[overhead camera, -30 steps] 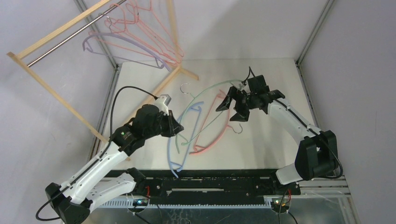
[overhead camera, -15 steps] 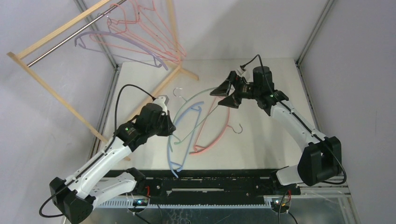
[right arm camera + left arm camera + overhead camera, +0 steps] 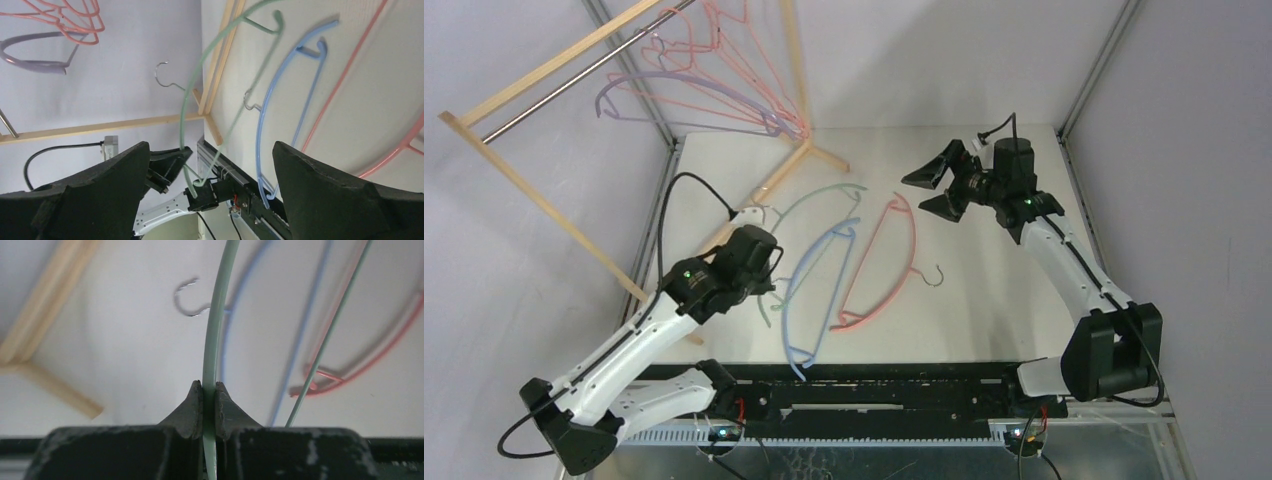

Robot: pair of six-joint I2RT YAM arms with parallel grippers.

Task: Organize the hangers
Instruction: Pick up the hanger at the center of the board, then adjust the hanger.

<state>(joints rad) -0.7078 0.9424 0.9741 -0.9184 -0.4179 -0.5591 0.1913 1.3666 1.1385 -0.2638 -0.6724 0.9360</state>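
Near left, the left gripper [image 3: 209, 390] pinches the green hanger [image 3: 215, 335] by its curved arm. Just right of it, the blue hanger [image 3: 819, 282] and pink hanger [image 3: 889, 262] lie on the table [image 3: 994, 320]. Farther right, the right gripper [image 3: 932, 190] hovers with jaws spread, holding nothing. At the far left, a lilac hanger [image 3: 35, 64] hangs on the wooden rack [image 3: 544, 69].

Nothing written can be read in any view: no text, label, brand, number or sign. The black fingers [image 3: 190, 410], the wooden rack [image 3: 549, 64] at the far left and the white surface [image 3: 1004, 300] show only plain, unmarked faces.
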